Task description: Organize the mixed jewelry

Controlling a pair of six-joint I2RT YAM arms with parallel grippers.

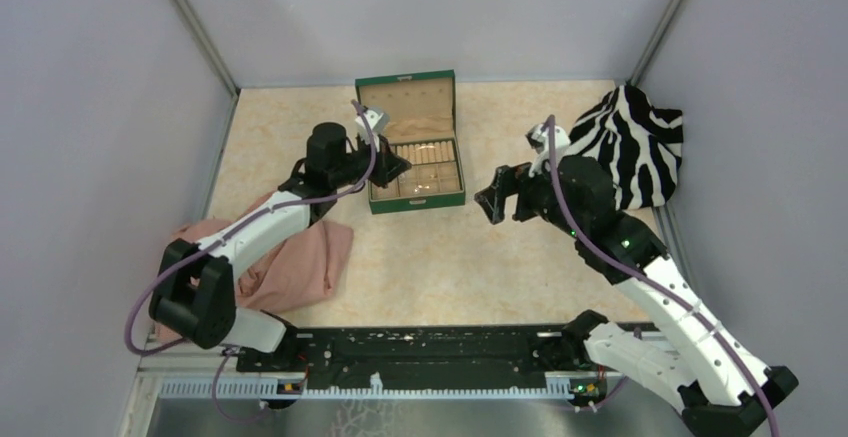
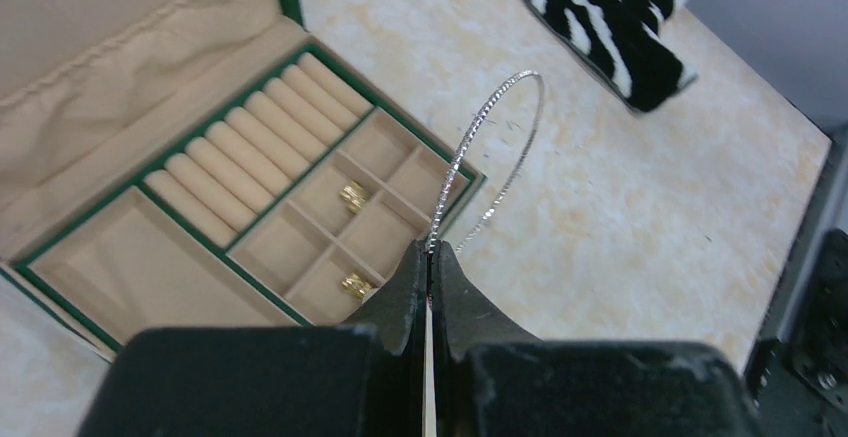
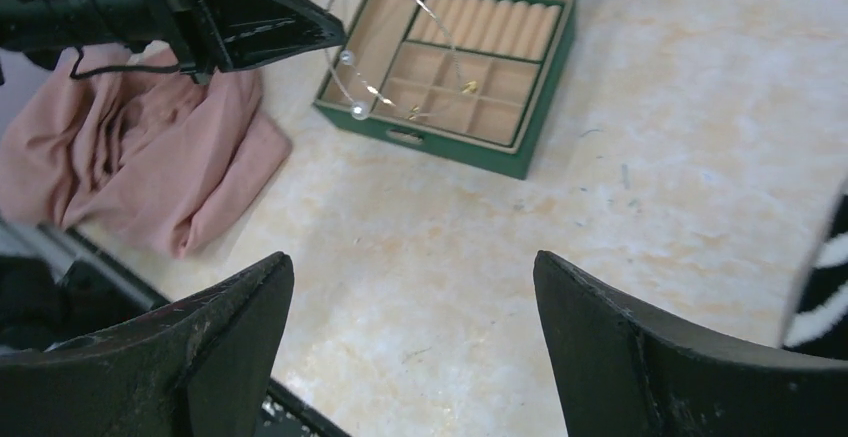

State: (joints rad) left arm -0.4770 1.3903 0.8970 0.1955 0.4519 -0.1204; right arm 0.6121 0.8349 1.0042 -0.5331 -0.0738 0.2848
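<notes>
My left gripper is shut on a thin silvery wire hoop and holds it in the air over the left side of the open green jewelry box. In the right wrist view the hoop hangs from the left fingers in front of the box, with two small beads on it. Two tiny gold pieces lie in separate small tan compartments. In the top view the left gripper is at the box's left side. My right gripper is open and empty above bare table right of the box.
A pink cloth lies crumpled at the left under the left arm. A zebra-striped cloth lies at the back right. The box holds a row of ring rolls. Grey walls close in three sides; a black rail runs along the front.
</notes>
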